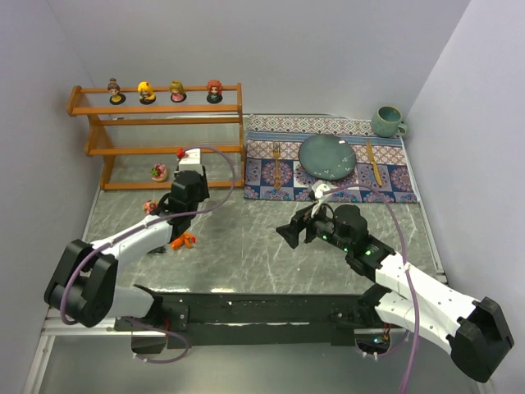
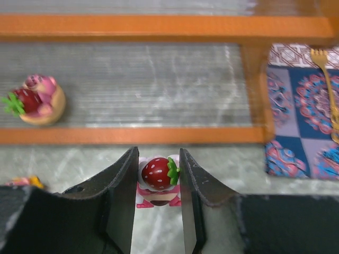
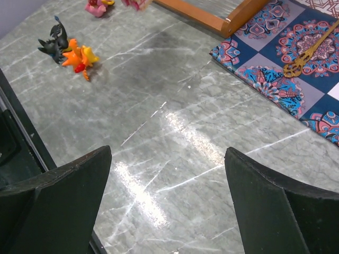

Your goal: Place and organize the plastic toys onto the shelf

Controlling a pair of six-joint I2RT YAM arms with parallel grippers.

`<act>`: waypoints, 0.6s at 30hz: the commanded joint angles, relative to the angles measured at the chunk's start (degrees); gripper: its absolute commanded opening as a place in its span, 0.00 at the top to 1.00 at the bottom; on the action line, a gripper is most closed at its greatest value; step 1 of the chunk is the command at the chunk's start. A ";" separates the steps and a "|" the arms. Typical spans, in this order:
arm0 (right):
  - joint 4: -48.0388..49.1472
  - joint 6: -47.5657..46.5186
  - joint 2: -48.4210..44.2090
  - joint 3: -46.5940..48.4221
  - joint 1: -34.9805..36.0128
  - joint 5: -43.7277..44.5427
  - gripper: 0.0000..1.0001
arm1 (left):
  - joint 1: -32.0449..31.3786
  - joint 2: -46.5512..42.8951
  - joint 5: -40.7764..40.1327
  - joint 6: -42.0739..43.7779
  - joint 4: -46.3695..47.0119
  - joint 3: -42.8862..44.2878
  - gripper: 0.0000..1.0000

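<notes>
You had no readable text, label, brand, number or sign anywhere in these three views; nothing could be read.

A robot-lab test cell: plain white partition walls (image 1: 287, 49) box in a grey marble-patterned tabletop (image 1: 246, 246) (dressed home-style with a patterned blue placemat (image 1: 261, 174)).

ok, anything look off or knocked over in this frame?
Nothing spilled or broken. Only the orange creature and dark creature stand out: heaped together on the table, seemingly tipped over, not on the shelf.
</notes>
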 commanded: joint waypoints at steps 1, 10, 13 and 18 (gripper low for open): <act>0.94 -1.17 -1.12 -0.12 -0.23 1.28 0.05 | 5.33 0.41 8.15 6.44 15.55 -1.80 0.99; 0.33 -1.52 0.29 0.23 -0.23 1.28 0.06 | 15.97 5.77 23.27 8.55 23.57 -3.39 0.99; -0.29 -1.61 0.99 0.85 -0.23 1.46 0.06 | 18.70 7.96 26.35 8.91 24.71 -3.13 0.99; -1.17 -1.87 1.69 1.37 -0.31 2.07 0.05 | 20.99 10.60 31.98 9.00 26.11 -1.28 0.99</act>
